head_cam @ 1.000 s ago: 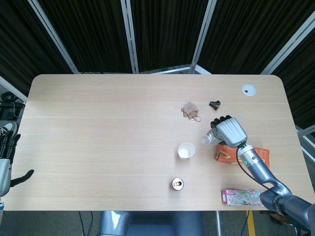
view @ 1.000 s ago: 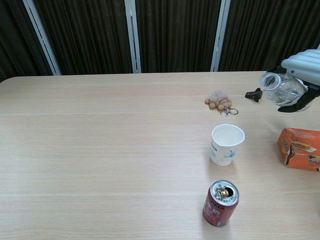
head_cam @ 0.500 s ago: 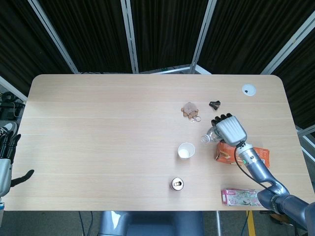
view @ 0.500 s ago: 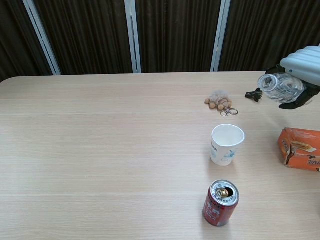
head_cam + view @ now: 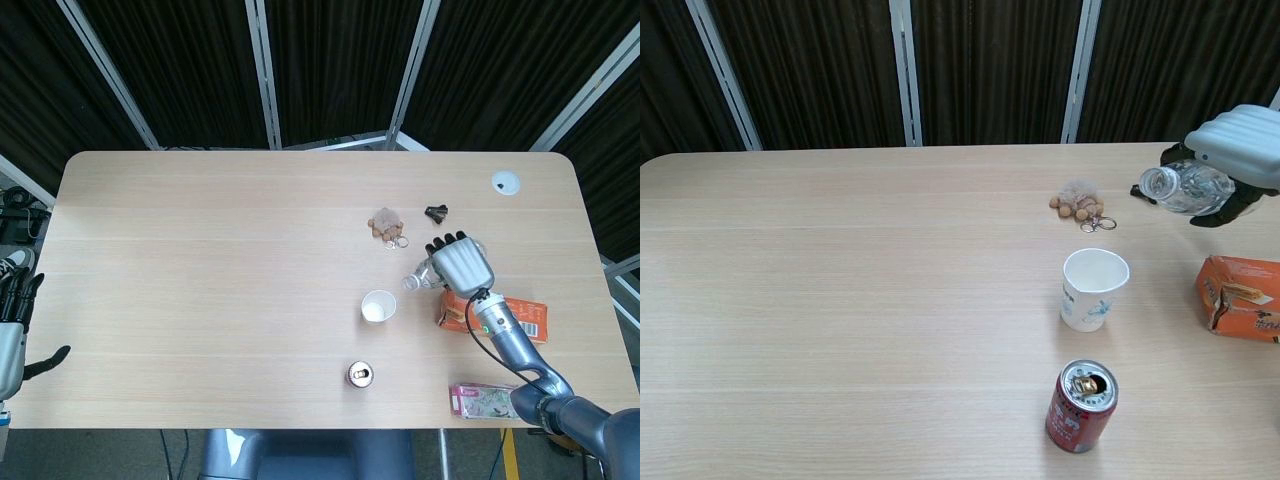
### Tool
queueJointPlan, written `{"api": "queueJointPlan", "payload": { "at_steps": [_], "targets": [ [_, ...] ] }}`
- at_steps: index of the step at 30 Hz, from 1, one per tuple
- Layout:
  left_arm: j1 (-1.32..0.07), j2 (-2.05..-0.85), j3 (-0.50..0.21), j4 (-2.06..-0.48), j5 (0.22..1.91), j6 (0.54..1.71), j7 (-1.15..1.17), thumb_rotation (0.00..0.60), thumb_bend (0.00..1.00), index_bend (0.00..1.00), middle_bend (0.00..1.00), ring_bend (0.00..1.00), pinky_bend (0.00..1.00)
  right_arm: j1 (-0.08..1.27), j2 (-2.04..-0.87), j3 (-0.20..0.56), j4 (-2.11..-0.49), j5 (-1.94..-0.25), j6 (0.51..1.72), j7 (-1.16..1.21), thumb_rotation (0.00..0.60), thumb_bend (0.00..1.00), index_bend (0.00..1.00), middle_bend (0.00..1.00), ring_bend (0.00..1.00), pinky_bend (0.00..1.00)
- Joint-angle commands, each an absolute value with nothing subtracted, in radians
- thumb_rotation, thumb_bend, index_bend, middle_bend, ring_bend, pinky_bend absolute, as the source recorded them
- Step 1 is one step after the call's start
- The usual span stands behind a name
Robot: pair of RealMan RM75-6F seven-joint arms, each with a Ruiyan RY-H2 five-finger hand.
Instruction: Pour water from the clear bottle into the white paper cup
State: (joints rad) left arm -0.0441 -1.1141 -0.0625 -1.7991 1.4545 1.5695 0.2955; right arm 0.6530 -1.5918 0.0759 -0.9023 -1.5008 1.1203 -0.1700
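Note:
My right hand (image 5: pixel 460 264) (image 5: pixel 1236 148) grips the clear bottle (image 5: pixel 420 278) (image 5: pixel 1180 187), lying nearly on its side in the air with its open mouth pointing left. The mouth is up and to the right of the white paper cup (image 5: pixel 378 306) (image 5: pixel 1093 289), which stands upright and open on the table. No water stream shows. My left hand (image 5: pixel 14 330) hangs off the table's left edge, fingers apart, holding nothing; the chest view does not show it.
A red drink can (image 5: pixel 360 375) (image 5: pixel 1081 406) stands in front of the cup. An orange packet (image 5: pixel 500 315) (image 5: pixel 1240 297) lies under my right forearm. A floral packet (image 5: pixel 487 400), a keyring with nuts (image 5: pixel 387 225) (image 5: pixel 1078 205) and a black clip (image 5: pixel 436 212) lie nearby.
My right hand has carried the bottle left toward the cup and tipped it flatter, its mouth now pointing more leftward. The left hand has not moved.

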Motion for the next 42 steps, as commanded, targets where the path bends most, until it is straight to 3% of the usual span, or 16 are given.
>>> {"api": "queueJointPlan", "payload": {
  "at_steps": [1,42],
  "targets": [
    [-0.044,-1.114,-0.062,-1.799,1.455,1.570,0.296,0.600,0.00,0.00,0.00,0.00,0.00,0.657,-1.602,0.076,-0.898,-1.504,1.119,-0.183,0.600,0.61,0.48,0.60,0.52,0.48],
    [-0.044,-1.115,-0.061,-1.801,1.452,1.559,0.300,0.600,0.00,0.00,0.00,0.00,0.00,0.656,-1.689,0.056,-0.760,-1.553,1.169,-0.375,0.600,0.66,0.49,0.63,0.55,0.49]
  ]
}}
